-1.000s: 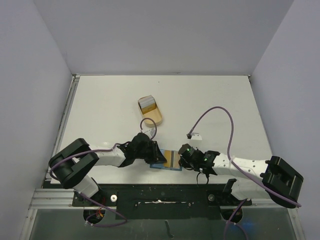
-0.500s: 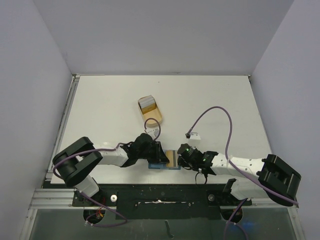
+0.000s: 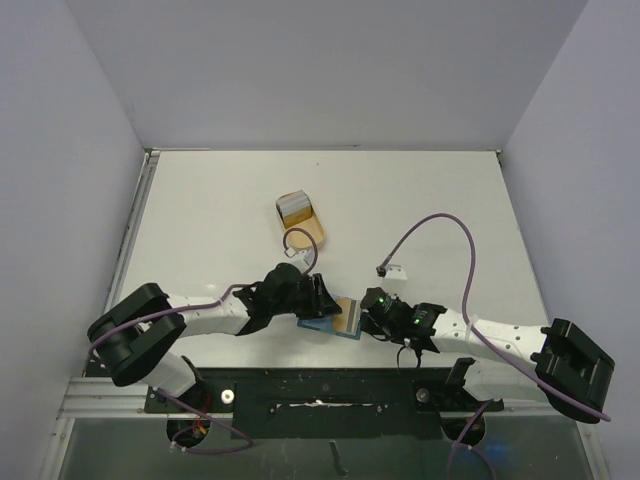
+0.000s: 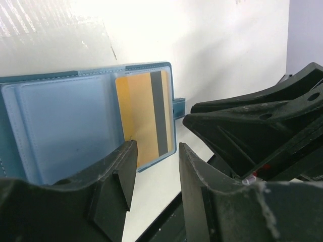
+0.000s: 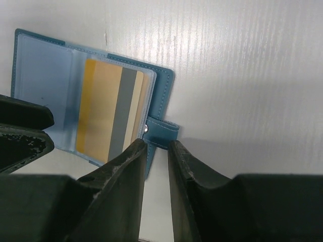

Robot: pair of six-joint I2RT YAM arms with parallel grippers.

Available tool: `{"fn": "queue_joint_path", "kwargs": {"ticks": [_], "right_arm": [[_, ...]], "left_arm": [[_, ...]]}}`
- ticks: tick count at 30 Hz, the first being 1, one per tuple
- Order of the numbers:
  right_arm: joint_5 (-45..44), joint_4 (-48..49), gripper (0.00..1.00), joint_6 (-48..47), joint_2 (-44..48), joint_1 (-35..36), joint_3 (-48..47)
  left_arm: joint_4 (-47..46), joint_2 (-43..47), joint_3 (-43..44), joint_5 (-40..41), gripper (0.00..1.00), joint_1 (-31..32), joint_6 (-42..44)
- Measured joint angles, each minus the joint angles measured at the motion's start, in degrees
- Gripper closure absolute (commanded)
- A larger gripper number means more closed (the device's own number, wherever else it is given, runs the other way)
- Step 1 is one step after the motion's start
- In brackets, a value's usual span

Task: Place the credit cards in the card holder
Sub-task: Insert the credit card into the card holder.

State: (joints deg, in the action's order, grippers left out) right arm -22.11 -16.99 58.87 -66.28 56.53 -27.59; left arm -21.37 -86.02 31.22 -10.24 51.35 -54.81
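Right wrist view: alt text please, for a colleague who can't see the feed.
An open teal card holder lies on the white table with an orange, grey-striped credit card in its right-hand clear pocket. The right gripper, jaws narrowly apart, sits at the holder's snap tab in the foreground.

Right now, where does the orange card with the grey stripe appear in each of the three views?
Top external: orange card low centre, in the teal card holder.
Left wrist: centre, on the right page.
Right wrist: left of centre, in a pocket.
Shared landmark: the teal card holder around it.

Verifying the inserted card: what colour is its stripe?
Grey, on the tan-orange plastic card; clearest right wrist view.
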Motion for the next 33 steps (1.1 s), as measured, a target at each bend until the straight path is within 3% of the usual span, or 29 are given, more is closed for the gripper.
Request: {"fn": "queue_joint_path", "kwargs": {"ticks": [15,33], "right_arm": [[-0.6,-1.5,0.75,0.1,0.0,-2.3,1.8],[0.6,8.7,0.77,-3.0,-3.4,-3.6,3.1]], "left_arm": [[-0.1,-5.6,2.3,-0.3,0.63,0.0,1.5],[-3.8,-9.3,3.3,-2.7,0.67,-0.1,1.6]]}}
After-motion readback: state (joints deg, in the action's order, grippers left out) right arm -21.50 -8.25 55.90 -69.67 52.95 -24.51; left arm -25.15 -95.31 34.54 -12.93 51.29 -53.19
